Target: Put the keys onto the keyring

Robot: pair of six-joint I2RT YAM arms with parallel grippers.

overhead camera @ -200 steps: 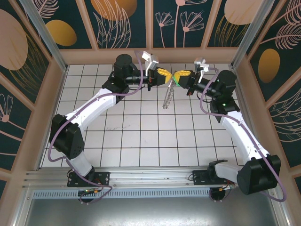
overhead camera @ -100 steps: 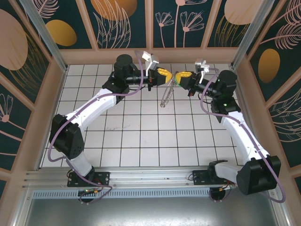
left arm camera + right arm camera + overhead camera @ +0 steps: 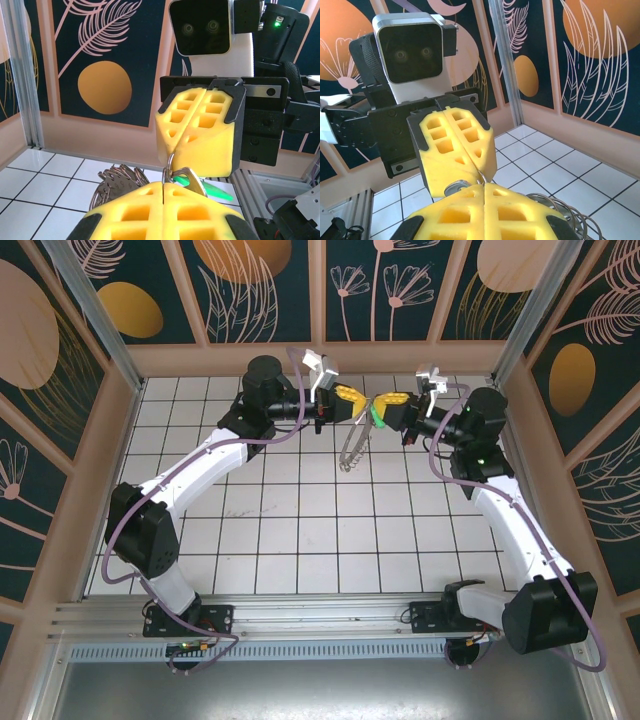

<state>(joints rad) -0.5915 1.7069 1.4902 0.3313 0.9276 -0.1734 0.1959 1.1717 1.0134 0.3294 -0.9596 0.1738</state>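
Observation:
Both grippers meet fingertip to fingertip above the far middle of the tiled floor. My left gripper (image 3: 352, 398) (image 3: 164, 183) is shut on a thin wire loop of the keyring (image 3: 170, 164). Facing it, my right gripper (image 3: 388, 400) (image 3: 483, 184) is shut on the same wire. The rest of the keyring (image 3: 351, 448) (image 3: 116, 181) (image 3: 566, 210) hangs below as a bumpy grey coil. The key (image 3: 377, 413) (image 3: 216, 192), with its bright green head, sits right at the pinched wire beside the fingertips; its metal part (image 3: 456, 188) shows as a silvery piece.
The white tiled floor (image 3: 300, 530) is walled by patterned panels (image 3: 250, 290) at the back and sides. A metal rail (image 3: 300, 640) with both arm bases runs along the near edge.
The hanging coil of the keyring has swung slightly left. The right gripper has shifted a little, and the green key head shows more plainly under its fingertips. Both grippers stay shut.

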